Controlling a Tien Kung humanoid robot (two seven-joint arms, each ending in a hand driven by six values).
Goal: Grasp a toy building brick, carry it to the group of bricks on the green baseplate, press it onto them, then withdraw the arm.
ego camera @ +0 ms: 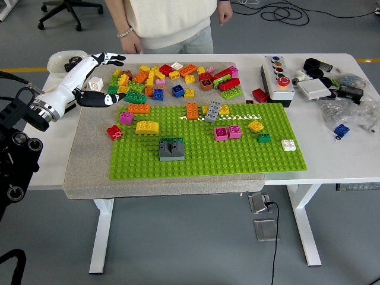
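Note:
My left hand reaches in from the left, white and black, with its fingers spread and nothing in them. It hovers over the mat's left rear, just left of the loose brick pile and over a white cube. The green baseplate holds scattered bricks: a grey stack, an orange brick, a yellow brick, a grey-and-green block and two pink bricks. My right hand is out of view.
A person stands at the far side behind the pile, both hands hanging at the table's edge. A button box and assorted gear fill the right end. A white bowl sits at the left rear.

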